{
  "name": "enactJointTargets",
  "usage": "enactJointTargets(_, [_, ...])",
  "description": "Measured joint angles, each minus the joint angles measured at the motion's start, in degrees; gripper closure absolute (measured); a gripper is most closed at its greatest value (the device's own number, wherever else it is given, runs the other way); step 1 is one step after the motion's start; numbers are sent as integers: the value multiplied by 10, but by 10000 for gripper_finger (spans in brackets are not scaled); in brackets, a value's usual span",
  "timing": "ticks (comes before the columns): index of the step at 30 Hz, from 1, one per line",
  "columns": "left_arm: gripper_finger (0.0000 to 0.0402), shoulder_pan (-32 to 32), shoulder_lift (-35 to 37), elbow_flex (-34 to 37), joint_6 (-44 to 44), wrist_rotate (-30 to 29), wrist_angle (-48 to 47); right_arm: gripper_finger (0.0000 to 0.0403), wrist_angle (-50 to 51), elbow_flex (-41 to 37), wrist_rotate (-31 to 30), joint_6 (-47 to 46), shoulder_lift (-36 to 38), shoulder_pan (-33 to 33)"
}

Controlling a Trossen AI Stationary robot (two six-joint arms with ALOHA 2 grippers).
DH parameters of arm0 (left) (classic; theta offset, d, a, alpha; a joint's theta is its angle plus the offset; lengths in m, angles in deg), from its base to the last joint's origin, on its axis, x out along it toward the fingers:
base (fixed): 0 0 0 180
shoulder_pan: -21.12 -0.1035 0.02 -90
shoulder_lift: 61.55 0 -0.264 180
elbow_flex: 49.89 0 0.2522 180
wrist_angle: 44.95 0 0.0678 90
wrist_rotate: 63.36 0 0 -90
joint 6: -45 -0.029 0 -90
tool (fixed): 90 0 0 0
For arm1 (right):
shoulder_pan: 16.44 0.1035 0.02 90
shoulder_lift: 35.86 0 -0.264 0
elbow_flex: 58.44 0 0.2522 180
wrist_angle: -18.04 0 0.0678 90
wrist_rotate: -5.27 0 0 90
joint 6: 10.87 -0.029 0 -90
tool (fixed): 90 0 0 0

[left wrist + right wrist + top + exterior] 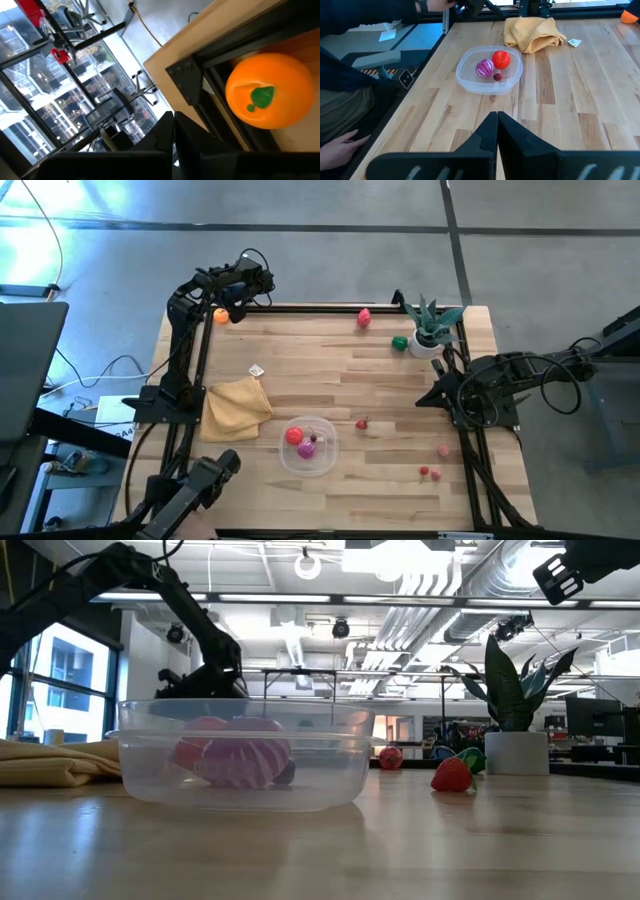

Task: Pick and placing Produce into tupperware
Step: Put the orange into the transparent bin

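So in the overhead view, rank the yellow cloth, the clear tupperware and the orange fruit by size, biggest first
1. Yellow cloth
2. Clear tupperware, only slightly smaller
3. Orange fruit, far smaller; it lies at the table's far edge by the left gripper.

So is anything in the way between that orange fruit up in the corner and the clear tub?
Partly: the yellow cloth lies beside the straight path from the orange fruit to the tupperware. The left end effector, shut, sits next to the fruit without holding it.

My two arms, left arm (185, 350) and right arm (500, 385), are matte black, jointed, trailing looped black cables (fingers flat and dark).
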Motion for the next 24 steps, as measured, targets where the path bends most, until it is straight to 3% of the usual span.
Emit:
enactJointTargets(13, [401,7,0,-3,-23,36,4,402,0,0,0,0,0,0])
enactJointTargets(19, [401,7,0,-33,-29,99,55,402,0,0,0,0,0,0])
enactJointTargets(24, [401,-5,-1,-6,-136,214,201,402,0,0,0,0,0,0])
